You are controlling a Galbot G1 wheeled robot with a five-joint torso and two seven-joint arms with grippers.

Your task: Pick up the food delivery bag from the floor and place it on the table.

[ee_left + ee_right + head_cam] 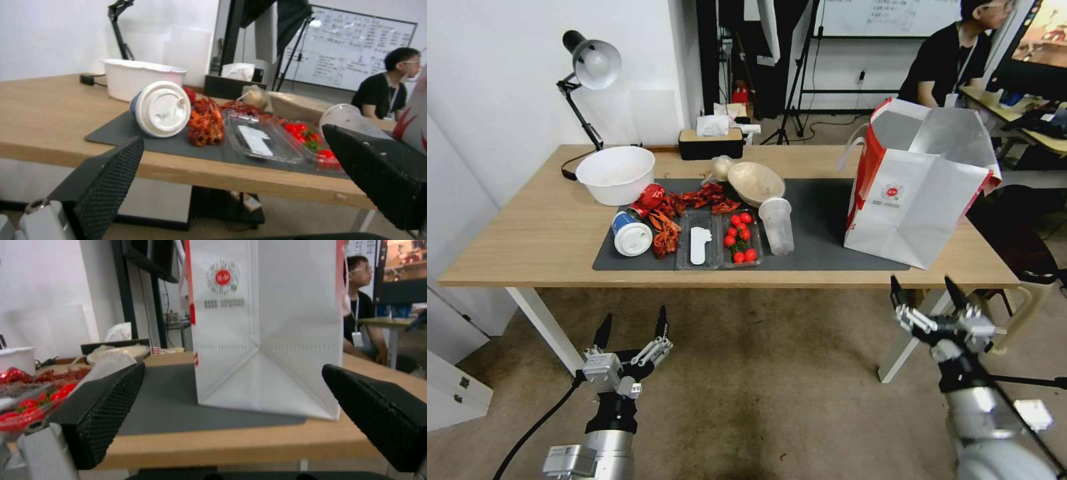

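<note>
Head view, food delivery bag (917, 193) upright on table (527, 233), left claw (632, 329) and right claw (927, 293) spread wide, empty

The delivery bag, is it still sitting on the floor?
No, the delivery bag stands upright on the table, partly on the grey mat.

Bright even indoor light, soft shadows, head view edges bowed, wrist views blurred

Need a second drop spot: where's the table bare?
Bare wood on the table left of the grey mat; a mat strip between the clear cup and the food delivery bag. Crowded around the crayfish and trays.
</note>
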